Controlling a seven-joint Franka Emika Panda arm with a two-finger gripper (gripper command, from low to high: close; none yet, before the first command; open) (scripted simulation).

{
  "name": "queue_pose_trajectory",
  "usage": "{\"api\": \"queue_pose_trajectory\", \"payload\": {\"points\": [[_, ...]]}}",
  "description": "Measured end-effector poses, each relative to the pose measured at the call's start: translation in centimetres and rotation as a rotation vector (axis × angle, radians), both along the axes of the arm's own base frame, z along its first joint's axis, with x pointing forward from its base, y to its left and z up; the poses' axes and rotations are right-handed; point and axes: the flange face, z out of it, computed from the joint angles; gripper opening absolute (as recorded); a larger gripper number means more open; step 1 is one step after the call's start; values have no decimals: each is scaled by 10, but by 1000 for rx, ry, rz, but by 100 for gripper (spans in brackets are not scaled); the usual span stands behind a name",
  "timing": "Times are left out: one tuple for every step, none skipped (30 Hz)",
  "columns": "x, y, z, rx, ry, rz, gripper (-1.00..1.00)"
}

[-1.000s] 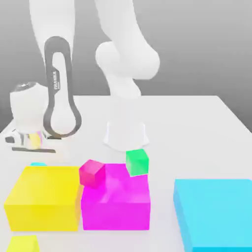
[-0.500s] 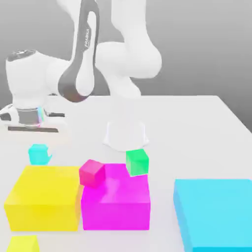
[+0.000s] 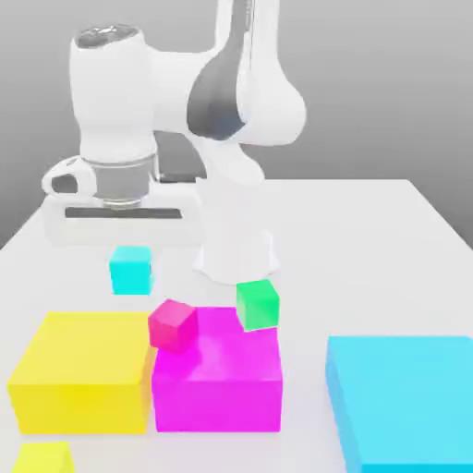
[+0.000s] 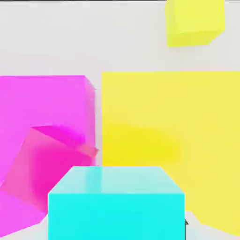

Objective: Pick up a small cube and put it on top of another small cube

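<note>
Small cyan cube (image 4: 116,202) closest to the camera, its top and one side face visible, large yellow block (image 4: 173,140) beyond it, large magenta block (image 4: 44,108) just beside the yellow one, tilted pink cube (image 4: 44,166) overlapping the magenta block, small yellow cube (image 4: 193,21) farther off on the white table (image 4: 84,40)

My gripper (image 3: 129,242) hangs above the table (image 3: 369,240), and the small cube (image 3: 130,270) sits directly beneath it. Relative to that cube, one big block (image 3: 83,369) lies nearer the exterior camera, with a second big block (image 3: 217,379) on its right, just beside it.
</note>
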Motion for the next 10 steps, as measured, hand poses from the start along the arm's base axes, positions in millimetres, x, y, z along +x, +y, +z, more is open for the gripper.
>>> {"api": "queue_pose_trajectory", "payload": {"points": [[2,10,6,3,0,4,-100],[4,16,6,4,0,7,-100],[5,19,0,5,-1,9,-100],[6,21,-9,6,0,10,-100],[6,22,-20,6,0,10,-100],[6,22,-32,5,0,10,-100],[5,22,-44,4,0,10,-100],[5,22,-50,4,0,10,100],[5,22,-50,4,0,10,100],[5,22,-50,4,0,10,100]]}}
